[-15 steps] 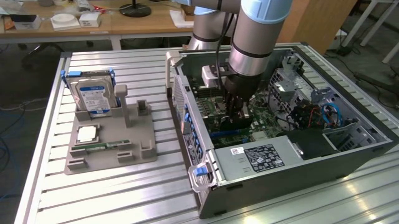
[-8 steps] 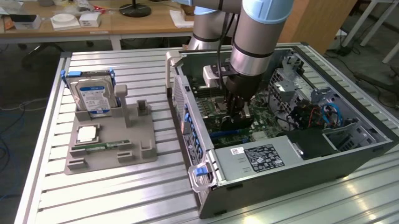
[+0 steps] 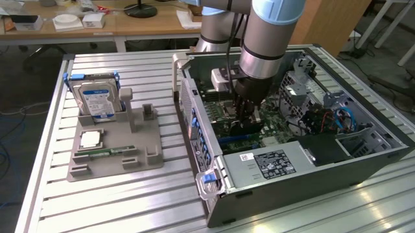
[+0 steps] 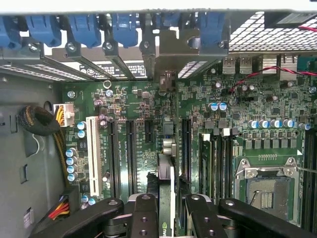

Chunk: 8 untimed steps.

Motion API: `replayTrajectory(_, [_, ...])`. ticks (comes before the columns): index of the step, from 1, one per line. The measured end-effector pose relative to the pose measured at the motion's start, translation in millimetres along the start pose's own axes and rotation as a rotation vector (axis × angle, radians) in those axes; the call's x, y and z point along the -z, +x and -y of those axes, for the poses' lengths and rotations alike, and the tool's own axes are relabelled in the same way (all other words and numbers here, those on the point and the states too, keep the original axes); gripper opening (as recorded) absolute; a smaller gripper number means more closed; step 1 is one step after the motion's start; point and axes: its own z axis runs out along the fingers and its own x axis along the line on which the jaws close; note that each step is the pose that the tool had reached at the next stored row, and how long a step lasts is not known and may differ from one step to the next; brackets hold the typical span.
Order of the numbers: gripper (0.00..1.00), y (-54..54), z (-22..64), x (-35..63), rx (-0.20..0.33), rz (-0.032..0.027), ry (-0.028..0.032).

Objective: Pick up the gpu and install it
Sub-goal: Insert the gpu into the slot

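The thin green gpu [image 4: 166, 198] is held edge-on by the black pincer [image 4: 168, 213], clamped on it. It is positioned over the motherboard [image 4: 129, 114] slots, inside the grey metal case [image 3: 363, 165].

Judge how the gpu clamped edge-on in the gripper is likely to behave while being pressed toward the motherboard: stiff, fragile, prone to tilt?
The gpu is a thin flat board, so probably stiff along its length but easily tilted sideways. The gripper pinches only its upper edge, so a skewed push could twist it. Its exposed components suggest fragility.

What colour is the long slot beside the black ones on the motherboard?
White slot, clearest in the wrist view.
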Motion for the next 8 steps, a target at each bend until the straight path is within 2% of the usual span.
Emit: replayTrajectory(8, [0.26, 0.0, 0.0, 0.0, 0.017, -0.0008, -0.0003])
